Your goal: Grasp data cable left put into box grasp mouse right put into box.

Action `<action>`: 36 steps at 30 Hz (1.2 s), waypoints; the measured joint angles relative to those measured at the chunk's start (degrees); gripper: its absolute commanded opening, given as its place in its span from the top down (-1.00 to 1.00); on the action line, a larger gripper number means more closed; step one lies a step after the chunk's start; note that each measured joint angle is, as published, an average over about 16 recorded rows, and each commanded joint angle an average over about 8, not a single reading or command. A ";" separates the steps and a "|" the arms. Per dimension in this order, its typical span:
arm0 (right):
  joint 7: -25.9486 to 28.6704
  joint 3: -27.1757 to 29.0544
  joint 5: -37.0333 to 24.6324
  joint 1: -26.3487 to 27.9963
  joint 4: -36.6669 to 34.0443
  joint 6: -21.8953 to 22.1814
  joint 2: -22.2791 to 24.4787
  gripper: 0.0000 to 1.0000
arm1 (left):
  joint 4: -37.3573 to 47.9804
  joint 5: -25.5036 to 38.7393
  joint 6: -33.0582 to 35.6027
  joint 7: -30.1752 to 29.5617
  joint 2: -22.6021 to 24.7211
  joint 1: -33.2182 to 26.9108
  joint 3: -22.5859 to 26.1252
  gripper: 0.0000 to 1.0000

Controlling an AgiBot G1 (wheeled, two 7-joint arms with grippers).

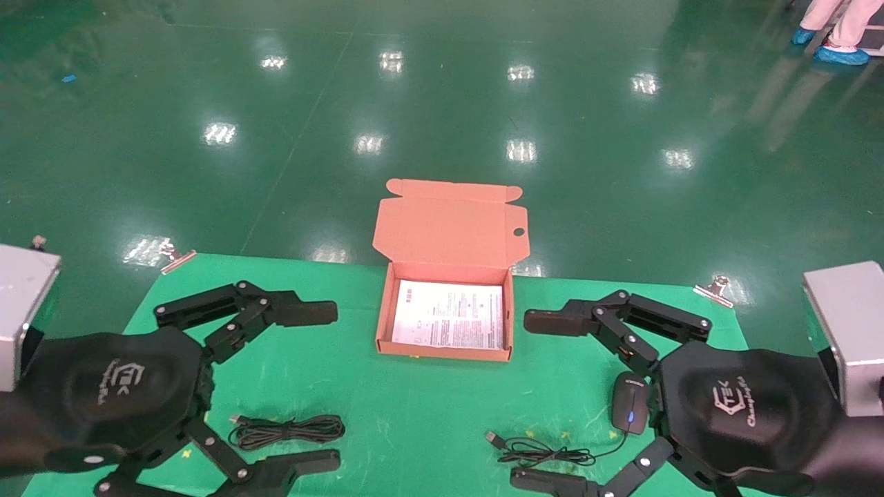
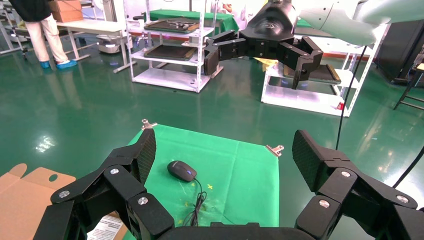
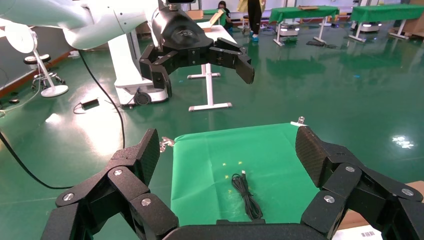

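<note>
Nothing is packed yet: the one box (image 1: pixel 510 324) holds only its white sheet. The one data cable (image 1: pixel 286 430) lies on the worktop far below the spread jaws of the left gripper (image 1: pixel 324 386). The one mouse (image 1: pixel 630 402) lies (cord beside it) far below the right gripper (image 1: pixel 542 400) jaws, also released.

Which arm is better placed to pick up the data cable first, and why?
Left. The data cable lies on the robot's left side, far below the left gripper's open fingers; the right gripper hovers across the table by the mouse, past the box.
</note>
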 measured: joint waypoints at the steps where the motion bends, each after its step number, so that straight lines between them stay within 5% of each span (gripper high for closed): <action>1: 0.00 0.00 0.00 0.00 0.00 0.00 0.00 -1.00 | 0.00 0.00 0.00 0.00 0.00 0.00 0.00 -1.00; 22: -0.79 -0.67 -2.47 1.48 0.26 -0.11 0.02 -1.00 | 0.27 2.21 0.31 0.16 0.79 -1.58 1.09 -1.00; 36: -6.84 -9.81 -23.02 15.71 2.39 -3.20 -2.17 -1.00 | 3.32 22.09 3.94 1.24 6.79 -15.55 12.23 -1.00</action>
